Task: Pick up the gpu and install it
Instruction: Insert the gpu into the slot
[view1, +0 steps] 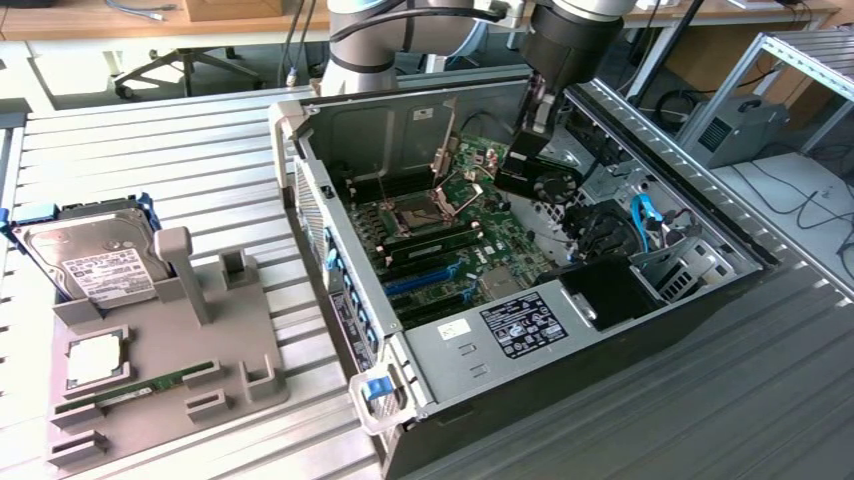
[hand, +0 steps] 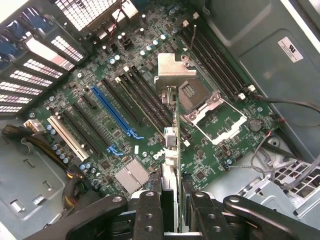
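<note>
While reaching down from above into the open computer case (view1: 441, 345), wrist nearly upright, grips gpu (view1: 541, 182) above the motherboard (view1: 497, 262).
Clamps gripper (hand: 175, 220) on the gpu's near end, fingers (hand: 149, 212) on either face; holds it edge-on over the black slots (hand: 145, 102) beside the CPU socket (hand: 192, 95), silver bracket (hand: 175, 72) at the end far from the fingers.
</note>
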